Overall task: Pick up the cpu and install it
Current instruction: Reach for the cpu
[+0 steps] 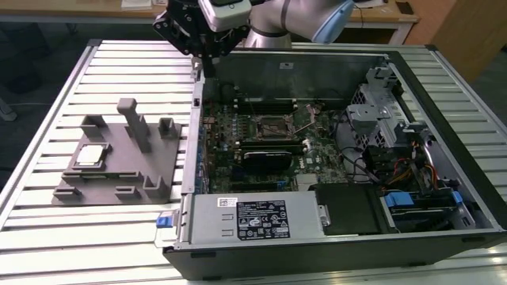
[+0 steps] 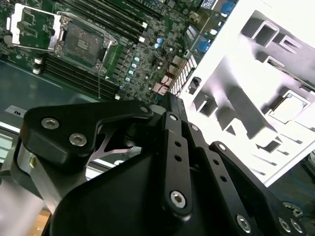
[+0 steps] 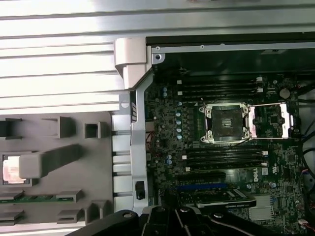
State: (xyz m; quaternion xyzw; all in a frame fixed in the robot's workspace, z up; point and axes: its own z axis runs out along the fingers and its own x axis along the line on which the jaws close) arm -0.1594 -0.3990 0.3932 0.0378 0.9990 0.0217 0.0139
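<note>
Claw (image 1: 208, 58) hangs over the open computer case's (image 1: 333, 252) corner, shut and empty; cpu (image 1: 89, 155) apparently lies seated in grey fixture (image 1: 127, 169) on bench (image 1: 47, 89), well apart.

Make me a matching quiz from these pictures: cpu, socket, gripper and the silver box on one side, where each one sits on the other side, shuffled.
1. cpu
2. socket
3. gripper
4. silver box

A. on the motherboard, cover swung open
B. high over a corner of the case
C. in the grey holder outside the case
D. inside the case, beside the motherboard

Pairs: 1-C, 2-A, 3-B, 4-D
</note>
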